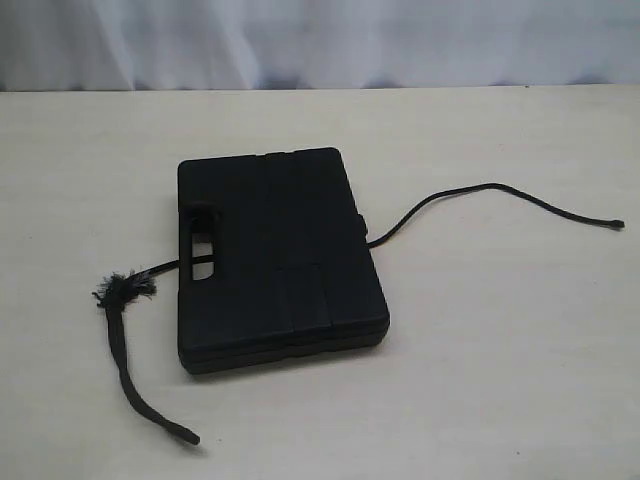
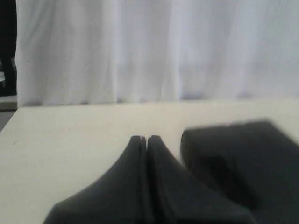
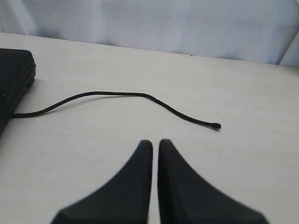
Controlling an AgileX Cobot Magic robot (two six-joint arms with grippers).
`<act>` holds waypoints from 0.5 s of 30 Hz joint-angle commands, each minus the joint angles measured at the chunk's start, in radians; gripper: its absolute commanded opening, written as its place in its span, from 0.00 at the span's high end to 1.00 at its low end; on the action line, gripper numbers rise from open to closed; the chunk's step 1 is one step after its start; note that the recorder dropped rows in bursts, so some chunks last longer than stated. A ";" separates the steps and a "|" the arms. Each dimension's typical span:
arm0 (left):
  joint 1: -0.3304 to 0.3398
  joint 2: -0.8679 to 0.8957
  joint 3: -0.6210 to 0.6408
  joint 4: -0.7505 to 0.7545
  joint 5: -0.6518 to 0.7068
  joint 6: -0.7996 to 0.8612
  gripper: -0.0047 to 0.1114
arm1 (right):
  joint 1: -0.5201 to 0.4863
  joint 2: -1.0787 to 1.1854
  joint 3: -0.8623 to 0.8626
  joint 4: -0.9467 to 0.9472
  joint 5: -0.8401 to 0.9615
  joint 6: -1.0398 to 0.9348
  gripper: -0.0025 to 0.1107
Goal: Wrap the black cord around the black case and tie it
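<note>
- Pincer tips on both arms are pressed together with nothing between them; the left pincer (image 2: 146, 140) is held well above the tabletop (image 1: 500, 380) with the black case (image 1: 280, 255) in view beside it, and the right pincer (image 3: 155, 144) faces the thin tail of the black cord (image 1: 480, 190); neither arm shows in the exterior view
- the black case lies flat near the middle of the tabletop, with its handle slot (image 1: 203, 245) toward the left
- the black cord comes out on both sides of the case and appears to run beneath it; this likely suits the job, since each arm then has a free end on its own side to lift over the lid
- to the right the cord is thin, round and braided, curving far and then right, lying loose
- to the left it swells into a fuzzy frayed tuft (image 1: 125, 288) beside the slot, then a flat stretch (image 1: 130, 375) trails toward the near edge
- the case is matte hard plastic, rectangular with rounded corners and shallow moulded lines; the cord might slide on so smooth a lid
- no wrap or knot is made yet
</note>
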 commanded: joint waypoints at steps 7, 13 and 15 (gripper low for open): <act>-0.001 -0.002 0.003 -0.335 -0.653 -0.113 0.96 | 0.003 -0.005 0.001 -0.011 -0.001 -0.003 0.94; -0.001 0.026 0.003 -0.165 -0.886 -0.322 0.96 | 0.003 -0.005 0.001 -0.011 -0.001 -0.003 0.94; -0.001 0.095 -0.030 -0.110 -0.888 -0.341 0.96 | 0.003 -0.005 0.001 -0.011 -0.001 -0.003 0.94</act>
